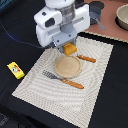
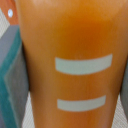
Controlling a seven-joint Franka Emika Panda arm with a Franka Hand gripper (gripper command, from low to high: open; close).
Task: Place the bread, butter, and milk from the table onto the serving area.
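I am judging the job as barely under way; the bread (image 1: 69,49) is hanging in my gripper (image 1: 68,46) just above the serving area (image 1: 35,75), at about twelve o'clock from the round tan plate (image 1: 67,66), and it is not yet resting on the mat as far as I can tell; the butter (image 1: 15,70) is lying on the dark table (image 1: 117,85) well off at nine o'clock from the plate, apart from the mat, so that is left to fetch; the milk I am not seeing in either view, so I cannot say where it is. The fork (image 1: 62,79) and knife (image 1: 86,58) are flanking the plate. In the wrist view the loaf (image 2: 70,60) is filling nearly everything, orange with pale bars; grey fingers (image 2: 10,80) are pressing close on either flank, so I am reading the jaws as closed narrowly on the bread, gripping it by its sides.
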